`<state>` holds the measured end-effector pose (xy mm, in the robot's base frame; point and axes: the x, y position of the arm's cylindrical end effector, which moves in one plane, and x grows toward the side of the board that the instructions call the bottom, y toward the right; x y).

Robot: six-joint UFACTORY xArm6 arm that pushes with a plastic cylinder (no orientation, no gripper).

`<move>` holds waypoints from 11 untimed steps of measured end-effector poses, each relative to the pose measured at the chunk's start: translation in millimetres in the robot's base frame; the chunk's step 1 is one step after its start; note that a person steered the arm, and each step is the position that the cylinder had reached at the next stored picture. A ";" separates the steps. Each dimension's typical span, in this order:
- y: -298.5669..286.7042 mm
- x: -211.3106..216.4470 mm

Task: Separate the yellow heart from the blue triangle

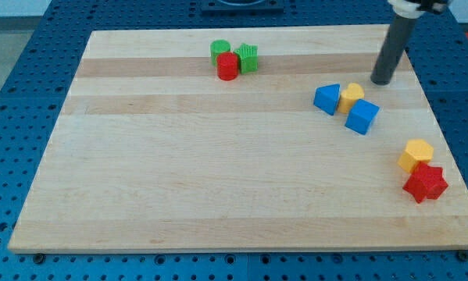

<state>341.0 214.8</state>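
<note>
The yellow heart [351, 96] sits on the wooden board at the view's upper right. It touches the blue triangle [327, 99] on its left and a blue cube [362, 116] at its lower right. My tip [381, 81] rests on the board just up and to the right of the yellow heart, a small gap away from it. The dark rod rises from there to the view's top edge.
A green cylinder [219, 51], a red cylinder [228, 66] and a green block [248, 58] cluster at the top middle. A yellow hexagon [416, 155] and a red star [425, 183] sit near the board's right edge [452, 156].
</note>
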 end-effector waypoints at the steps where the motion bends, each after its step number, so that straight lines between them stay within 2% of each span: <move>1: -26.8 2.6; 4: -40.8 18.2; 5: -40.3 35.4; 11: -40.3 35.4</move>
